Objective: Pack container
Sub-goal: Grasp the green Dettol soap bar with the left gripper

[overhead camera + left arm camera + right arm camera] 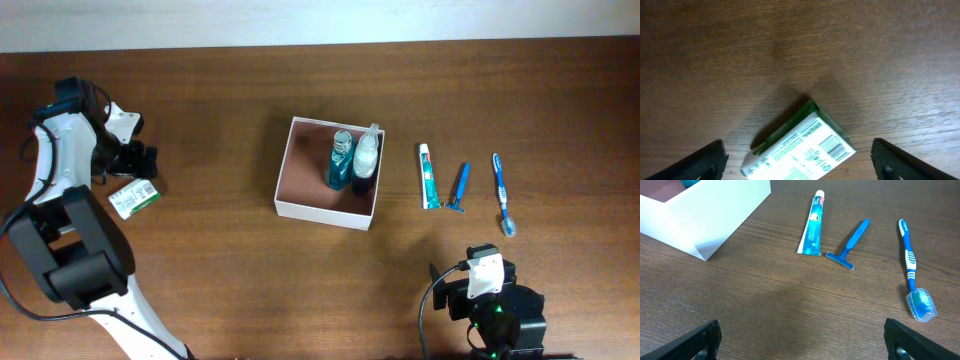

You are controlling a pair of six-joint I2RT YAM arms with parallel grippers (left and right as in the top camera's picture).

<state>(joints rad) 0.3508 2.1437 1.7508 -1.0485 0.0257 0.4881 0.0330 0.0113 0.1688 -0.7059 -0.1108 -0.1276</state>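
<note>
Container, a square shallow cardboard box with white outer walls and a reddish-brown inside, sits on the dark wooden table, well off to the side of the left gripper and ahead and to the left of the right gripper. At the far left, the left gripper is spread wide over the table and holds nothing. In its wrist view a small green-and-white carton with a barcode lies at an angle between the two dark fingers, close under the tool, with bare wood between it and each fingertip. Farther right, a teal bottle with a silvery cap and a pale clear bottle lie side by side in the container, against the wall nearest the right gripper's side; I cannot tell whether they stand or lie flat. Beyond that wall, straight ahead of the right gripper, a toothpaste tube comes first, then a blue razor just beside it, then a blue-and-white toothbrush with a clear cap over its bristles, ahead and to the tool's right. The three rest apart on the table. The right gripper's fingers stand wide apart, gripping nothing, with only bare wood between them.
</note>
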